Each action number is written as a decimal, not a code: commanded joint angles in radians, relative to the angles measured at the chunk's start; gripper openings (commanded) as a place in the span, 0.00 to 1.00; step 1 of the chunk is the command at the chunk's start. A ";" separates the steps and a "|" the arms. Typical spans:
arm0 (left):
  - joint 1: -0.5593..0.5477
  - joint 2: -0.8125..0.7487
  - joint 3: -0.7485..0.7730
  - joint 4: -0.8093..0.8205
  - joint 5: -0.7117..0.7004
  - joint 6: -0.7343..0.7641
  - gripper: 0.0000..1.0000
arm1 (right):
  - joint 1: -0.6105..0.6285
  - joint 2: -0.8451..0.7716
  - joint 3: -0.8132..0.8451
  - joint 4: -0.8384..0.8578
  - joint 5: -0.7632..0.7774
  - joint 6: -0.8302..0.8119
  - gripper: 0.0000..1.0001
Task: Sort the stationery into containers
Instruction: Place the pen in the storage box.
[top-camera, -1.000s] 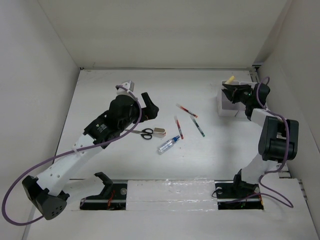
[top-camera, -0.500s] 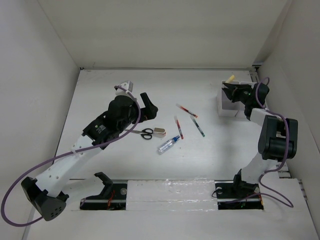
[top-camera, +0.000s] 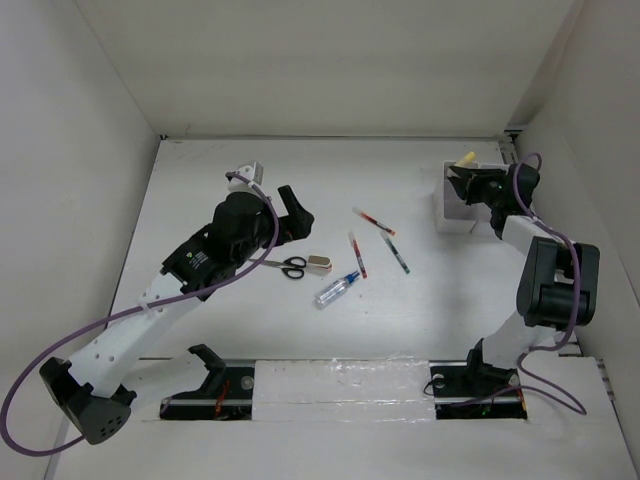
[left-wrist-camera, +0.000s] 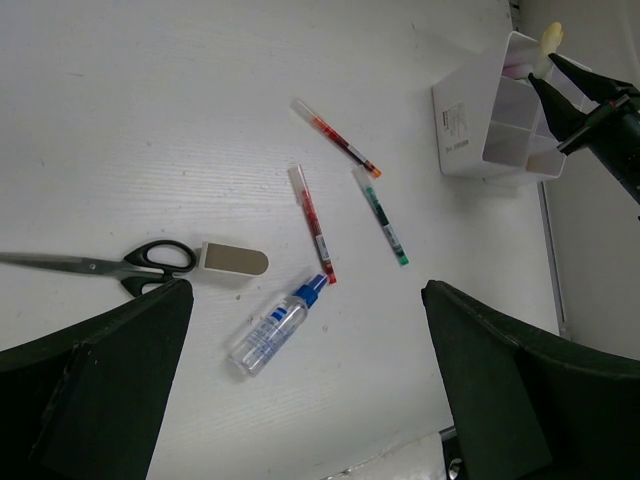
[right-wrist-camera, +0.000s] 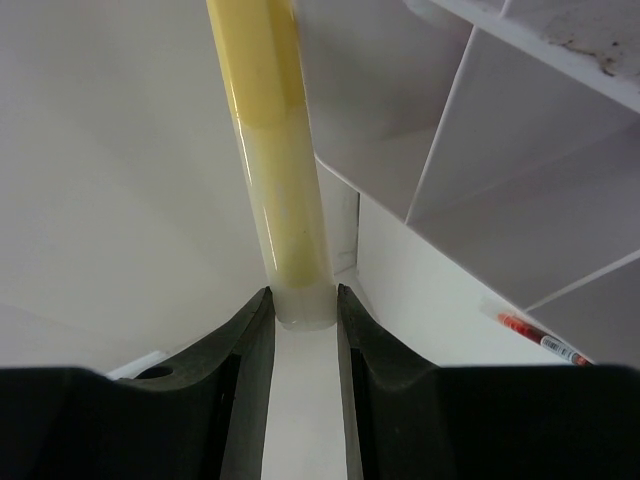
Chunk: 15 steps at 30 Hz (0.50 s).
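- My right fingers (right-wrist-camera: 240, 370) are clenched on the base of the yellow highlighter (right-wrist-camera: 272, 150). It points up and away from them, above the compartmented container (top-camera: 450, 214) at about 2 o'clock on the surface (top-camera: 200, 180).
- My left fingers (left-wrist-camera: 110, 380) are spread wide and grasp nothing. They hang at about 9 o'clock over the scissors (left-wrist-camera: 130, 265), with the beige block (left-wrist-camera: 233, 260) just beside the handles.
- Still to sort near the centre: the blue-capped bottle (left-wrist-camera: 275, 328), two red pens (left-wrist-camera: 335, 138) (left-wrist-camera: 312, 222) and a green pen (left-wrist-camera: 380, 215).
- Risk one: the highlighter looks tilted across the container's wall. If I release it there, it may catch on a divider or tip out towards 12 o'clock.
- Risk two: the grip sits only at the very end of the barrel. A knock against the rim could pivot it loose.
- Risk three: the container looks light, so pushing down on its edge could tilt or slide it.
- Risk four: on the left, the scissors lie flat and thin. A descent that is off line could shove them into the block rather than catch them.
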 joint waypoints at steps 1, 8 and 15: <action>-0.002 -0.025 -0.011 0.006 -0.014 0.013 1.00 | 0.019 -0.036 0.023 -0.068 0.040 -0.009 0.00; -0.002 -0.034 -0.020 0.006 -0.014 0.013 1.00 | 0.028 -0.074 -0.010 -0.069 0.050 -0.009 0.00; -0.002 -0.043 -0.029 0.015 -0.005 0.013 1.00 | 0.038 -0.114 -0.031 -0.095 0.081 -0.009 0.00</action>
